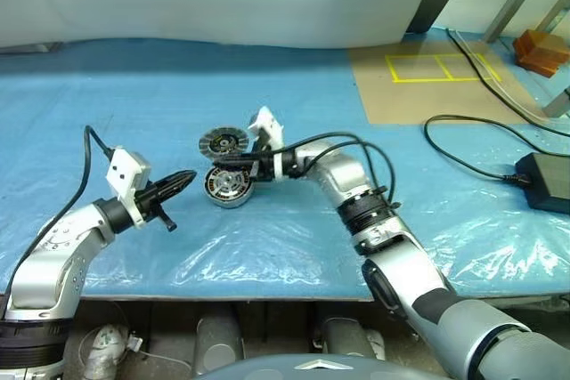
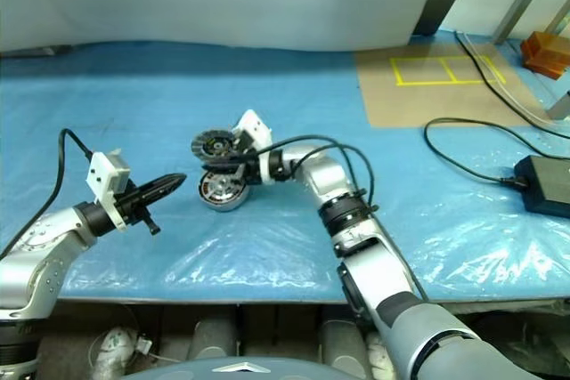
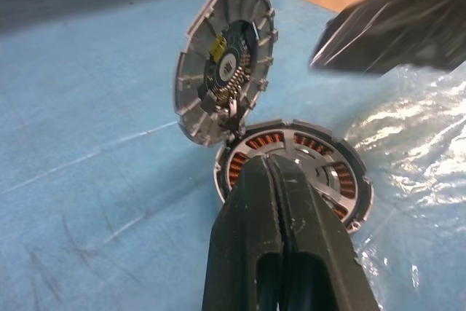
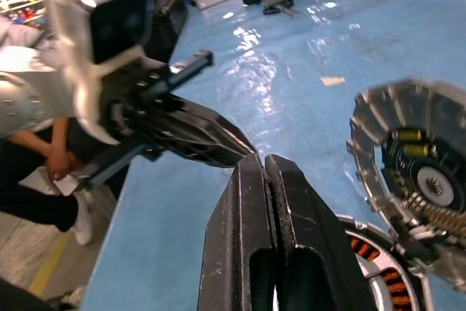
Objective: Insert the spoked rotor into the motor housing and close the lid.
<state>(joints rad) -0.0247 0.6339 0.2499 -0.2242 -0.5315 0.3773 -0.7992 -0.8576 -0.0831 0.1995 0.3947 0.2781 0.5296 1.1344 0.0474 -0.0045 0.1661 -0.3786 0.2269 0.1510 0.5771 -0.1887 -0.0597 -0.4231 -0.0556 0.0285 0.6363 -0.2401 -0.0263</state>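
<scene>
The motor housing (image 1: 229, 186) was seen lying flat on the blue-covered table (image 1: 267, 246), its copper windings showing between silvery spokes, so the spoked rotor (image 3: 306, 162) was judged to be already seated inside it. The lid (image 1: 223, 141) was caught standing tilted open, hinged at the housing's far edge, its ribbed rim raised above the cup and its dark inner face turned toward the left gripper. The right gripper (image 1: 223, 164) was held level, its fingers clenched on nothing, pointed across just above the housing and immediately beside the raised lid. The left gripper (image 1: 185, 179) was likewise pressed shut and empty, poised a short way off on the housing's left side. The right arm was judged the nearer for the closing push, the lid needing to be swung down about its hinge onto the housing.
</scene>
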